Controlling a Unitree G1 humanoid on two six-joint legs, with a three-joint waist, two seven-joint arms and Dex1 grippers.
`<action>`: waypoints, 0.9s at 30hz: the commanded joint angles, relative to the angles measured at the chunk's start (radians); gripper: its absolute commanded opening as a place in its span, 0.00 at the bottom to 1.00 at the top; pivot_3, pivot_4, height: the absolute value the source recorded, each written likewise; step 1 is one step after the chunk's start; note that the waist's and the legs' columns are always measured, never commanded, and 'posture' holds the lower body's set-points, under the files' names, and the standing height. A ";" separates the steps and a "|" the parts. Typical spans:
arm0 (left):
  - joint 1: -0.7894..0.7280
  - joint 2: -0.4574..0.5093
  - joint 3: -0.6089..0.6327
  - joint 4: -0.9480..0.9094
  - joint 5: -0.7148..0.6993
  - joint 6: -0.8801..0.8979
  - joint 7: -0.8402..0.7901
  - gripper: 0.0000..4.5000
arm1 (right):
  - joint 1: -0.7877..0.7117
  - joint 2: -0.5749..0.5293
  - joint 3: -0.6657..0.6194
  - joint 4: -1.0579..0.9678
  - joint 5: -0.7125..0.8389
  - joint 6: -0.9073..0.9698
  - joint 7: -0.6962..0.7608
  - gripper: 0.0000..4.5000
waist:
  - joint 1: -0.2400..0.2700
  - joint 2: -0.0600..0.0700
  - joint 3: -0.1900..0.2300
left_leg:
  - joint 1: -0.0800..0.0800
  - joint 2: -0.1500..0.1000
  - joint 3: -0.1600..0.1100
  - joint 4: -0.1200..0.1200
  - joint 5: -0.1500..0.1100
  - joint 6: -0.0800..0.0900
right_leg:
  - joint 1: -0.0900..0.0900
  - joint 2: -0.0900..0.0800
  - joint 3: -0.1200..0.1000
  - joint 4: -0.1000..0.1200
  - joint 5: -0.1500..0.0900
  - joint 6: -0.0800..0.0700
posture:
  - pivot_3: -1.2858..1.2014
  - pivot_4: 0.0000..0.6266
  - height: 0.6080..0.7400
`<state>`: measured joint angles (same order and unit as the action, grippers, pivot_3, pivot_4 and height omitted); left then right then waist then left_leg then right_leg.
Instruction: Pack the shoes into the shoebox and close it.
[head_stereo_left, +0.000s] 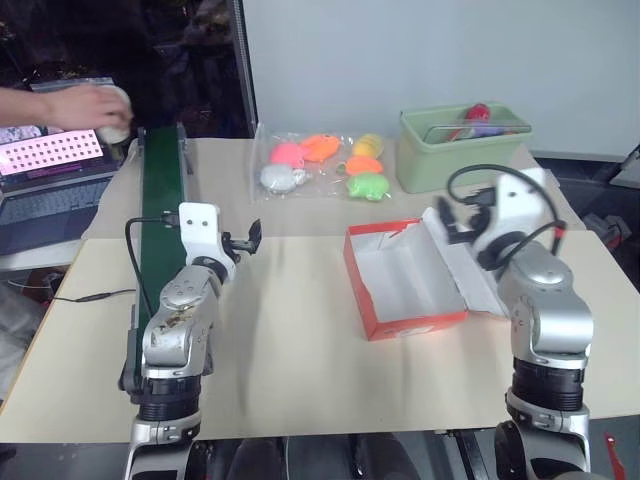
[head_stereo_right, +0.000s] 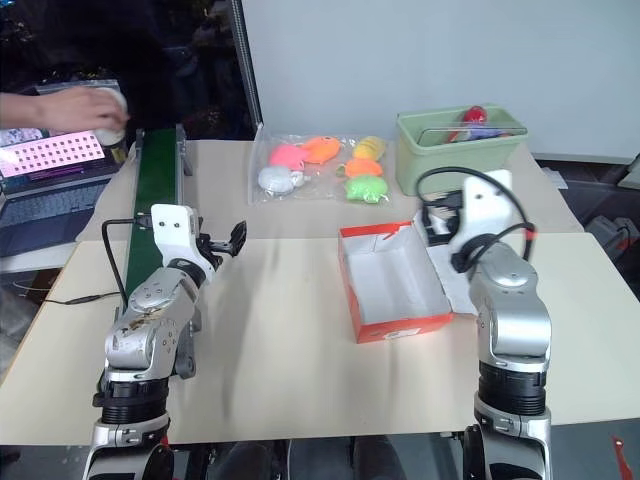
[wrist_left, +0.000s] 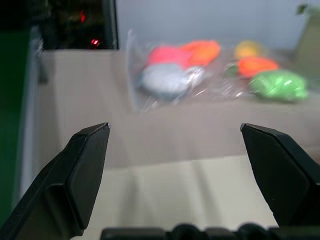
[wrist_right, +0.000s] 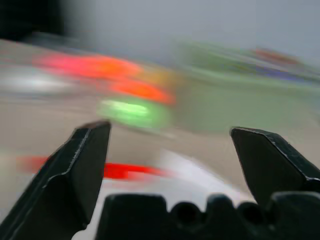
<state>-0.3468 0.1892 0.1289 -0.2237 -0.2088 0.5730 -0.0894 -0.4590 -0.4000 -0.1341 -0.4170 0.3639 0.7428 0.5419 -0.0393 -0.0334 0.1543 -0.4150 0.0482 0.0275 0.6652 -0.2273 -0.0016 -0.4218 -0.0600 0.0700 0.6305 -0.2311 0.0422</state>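
Note:
The orange-red shoebox (head_stereo_left: 415, 327) lies open on the beige table, right of centre, white inside, with its lid (head_stereo_left: 478, 285) folded out to the right. My right gripper (head_stereo_left: 450, 218) hovers open above the lid's far end, pointing toward the far side and a little left, its black fingers (wrist_right: 85, 160) wide apart and empty. On the left, my left gripper (head_stereo_left: 245, 238) is open too, held level above bare table and pointing toward the far side; its fingers (wrist_left: 82, 170) hold nothing. At the far left a person's hand (head_stereo_left: 75, 105) covers a small whitish shoe (head_stereo_left: 115, 128) at the head of a green belt.
A green conveyor belt (head_stereo_left: 160, 185) runs along the table's left side, beside a laptop (head_stereo_left: 45, 185). Coloured squishy toys in a clear bag (head_stereo_left: 320, 165) lie at the back centre. A pale green bin (head_stereo_left: 460, 150) stands at the back right.

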 joint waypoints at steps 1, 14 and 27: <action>-0.004 -0.013 -0.013 -0.036 0.014 -0.019 0.015 1.00 | 0.034 -0.092 0.067 -0.108 0.218 0.029 0.288 0.99 | 0.005 -0.001 0.000 | -0.001 0.000 0.000 0.000 0.000 0.000 | 0.000 0.000 0.000 0.000 0.000 0.000 | 0.52 0.24 0.92; 0.174 -0.064 0.166 -0.352 0.181 0.327 0.326 1.00 | -0.015 -0.181 0.292 -0.036 0.150 -0.102 0.443 0.99 | 0.004 -0.001 0.000 | -0.001 0.000 -0.001 0.003 0.000 0.000 | 0.000 0.000 0.000 0.001 0.000 0.001 | 0.52 0.24 0.92; 0.174 -0.066 0.154 -0.379 0.166 0.419 0.253 1.00 | -0.024 -0.141 0.309 -0.001 0.132 -0.122 0.412 0.99 | 0.024 -0.002 0.001 | -0.001 -0.001 -0.001 0.009 0.000 0.000 | 0.001 -0.001 -0.001 0.002 0.001 0.000 | 0.52 0.24 0.92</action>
<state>-0.1590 0.1128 0.2827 -0.5683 -0.0425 0.9883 0.1749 -0.4609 -0.5478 0.1881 -0.3999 0.4899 0.6433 0.9598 -0.0155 -0.0355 0.1549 -0.4158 0.0477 0.0269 0.6739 -0.2276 -0.0017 -0.4204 -0.0605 0.0694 0.6329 -0.2305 0.0427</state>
